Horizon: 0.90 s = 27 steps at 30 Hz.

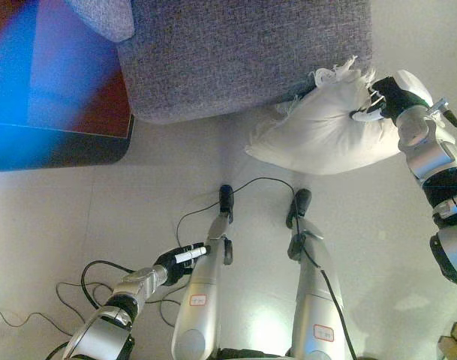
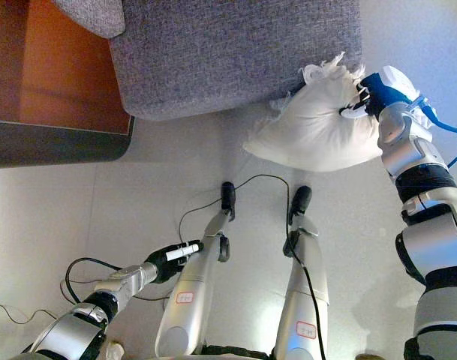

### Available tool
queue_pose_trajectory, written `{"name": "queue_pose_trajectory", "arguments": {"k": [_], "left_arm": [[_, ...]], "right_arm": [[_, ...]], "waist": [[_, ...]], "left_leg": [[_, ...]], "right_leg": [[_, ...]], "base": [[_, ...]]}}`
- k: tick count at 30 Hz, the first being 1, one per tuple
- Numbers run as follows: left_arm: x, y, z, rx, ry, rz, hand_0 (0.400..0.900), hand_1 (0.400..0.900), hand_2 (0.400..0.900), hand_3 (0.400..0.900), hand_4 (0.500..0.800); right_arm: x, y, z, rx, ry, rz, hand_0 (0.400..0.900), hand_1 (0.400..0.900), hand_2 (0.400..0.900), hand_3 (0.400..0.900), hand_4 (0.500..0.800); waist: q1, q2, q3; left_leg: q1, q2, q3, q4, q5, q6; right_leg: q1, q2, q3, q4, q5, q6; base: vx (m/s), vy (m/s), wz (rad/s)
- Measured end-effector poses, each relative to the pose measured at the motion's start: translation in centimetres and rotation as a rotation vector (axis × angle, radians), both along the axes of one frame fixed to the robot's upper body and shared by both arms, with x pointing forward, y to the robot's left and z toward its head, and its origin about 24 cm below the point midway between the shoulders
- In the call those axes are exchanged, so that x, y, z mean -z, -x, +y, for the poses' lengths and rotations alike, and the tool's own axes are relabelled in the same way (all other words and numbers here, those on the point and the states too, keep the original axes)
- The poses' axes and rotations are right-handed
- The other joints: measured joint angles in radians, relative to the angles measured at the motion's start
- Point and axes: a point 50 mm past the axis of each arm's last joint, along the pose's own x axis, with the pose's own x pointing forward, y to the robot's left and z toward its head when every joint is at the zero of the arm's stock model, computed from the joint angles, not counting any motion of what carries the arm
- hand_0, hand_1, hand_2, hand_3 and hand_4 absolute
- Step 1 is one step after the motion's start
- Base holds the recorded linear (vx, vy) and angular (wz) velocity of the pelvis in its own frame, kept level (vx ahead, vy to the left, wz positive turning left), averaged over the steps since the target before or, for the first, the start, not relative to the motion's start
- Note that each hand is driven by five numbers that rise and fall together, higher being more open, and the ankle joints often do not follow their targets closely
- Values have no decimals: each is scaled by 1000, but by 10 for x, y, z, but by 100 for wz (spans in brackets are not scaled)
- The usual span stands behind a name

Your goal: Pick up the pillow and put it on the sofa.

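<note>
A white pillow (image 1: 318, 127) with a fringed edge is held off the floor, its top touching the front edge of the grey sofa (image 1: 236, 52). My right hand (image 1: 382, 101) is curled into the pillow's right side and grips it; it also shows in the right eye view (image 2: 367, 97). My left hand (image 1: 179, 259) hangs low at the lower left, empty, fingers spread.
A dark brown wooden table (image 2: 55, 90) stands left of the sofa. A grey cushion (image 1: 104, 15) lies on the sofa's upper left corner. Pale floor (image 1: 78, 217) spreads in front of the sofa.
</note>
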Motion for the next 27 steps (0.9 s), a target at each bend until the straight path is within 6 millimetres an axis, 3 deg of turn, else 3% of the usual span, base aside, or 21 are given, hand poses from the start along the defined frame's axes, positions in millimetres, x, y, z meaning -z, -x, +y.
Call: {"name": "queue_pose_trajectory", "arguments": {"k": [10, 22, 27], "left_arm": [[4, 6, 2, 0, -9, 15, 900, 900, 900, 900, 800], [24, 41, 15, 0, -34, 138, 900, 900, 900, 900, 800], [32, 57, 17, 0, -23, 197, 900, 900, 900, 900, 800]], "right_arm": [[15, 1, 1, -47, -22, 66, 400, 400, 400, 400, 500], [48, 8, 5, -181, 11, 229, 400, 400, 400, 400, 500], [54, 13, 11, -271, 39, 300, 400, 400, 400, 400, 500]], "waist": [[18, 0, 0], [16, -10, 4], [4, -37, 1]], "left_leg": [[58, 0, -4, -8, -1, -1], [336, 17, 0, -136, 5, 3], [468, 24, 2, -190, 1, 7]], "right_leg": [[66, 3, -8, -19, 5, -3], [363, 42, -30, -185, 40, 22], [513, 57, -43, -277, 54, 36]], "base": [[-9, 3, -4], [-3, -15, -4], [112, 2, 0]]}}
